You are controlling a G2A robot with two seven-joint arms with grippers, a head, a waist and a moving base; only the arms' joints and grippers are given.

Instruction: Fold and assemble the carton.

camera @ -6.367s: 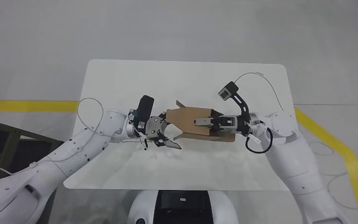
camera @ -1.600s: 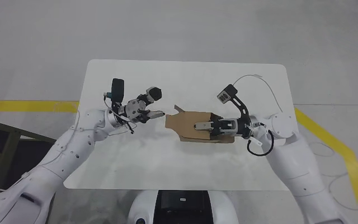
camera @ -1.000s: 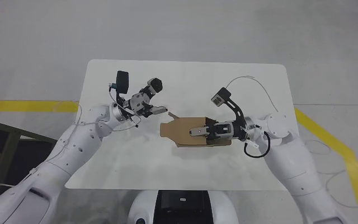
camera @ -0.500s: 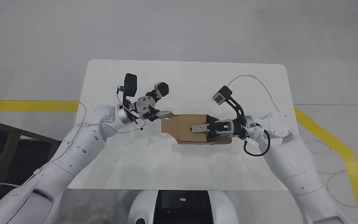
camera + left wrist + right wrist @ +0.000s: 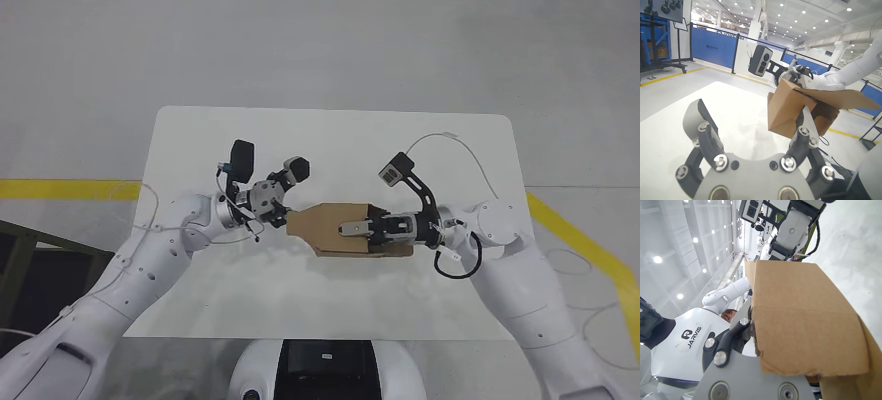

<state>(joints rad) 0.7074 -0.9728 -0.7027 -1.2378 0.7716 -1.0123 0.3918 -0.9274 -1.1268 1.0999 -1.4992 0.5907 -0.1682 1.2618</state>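
Observation:
The brown carton (image 5: pixel 340 228) hangs high above the middle of the table, lying lengthwise between the arms. My right gripper (image 5: pixel 352 229) is shut on its right-hand wall, one finger (image 5: pixel 743 317) lying along the outside while the cardboard (image 5: pixel 800 317) hides the other. My left gripper (image 5: pixel 281 204) stands open at the carton's left end. In the left wrist view one fingertip (image 5: pixel 806 115) touches the rim of the open end (image 5: pixel 791 108), and the other finger (image 5: pixel 702 113) is free over the table. A loose flap (image 5: pixel 840 97) juts out sideways.
The white table (image 5: pixel 200 140) has bare room on all sides of the carton. A thin white cable (image 5: pixel 482 150) curls over its far right corner. The right arm's wrist camera (image 5: pixel 760 60) sticks up just behind the carton.
The left gripper, drawn back to the left 1.6 s ago, has moved right up to the carton's open end. The right gripper has carried the carton a little to the left.

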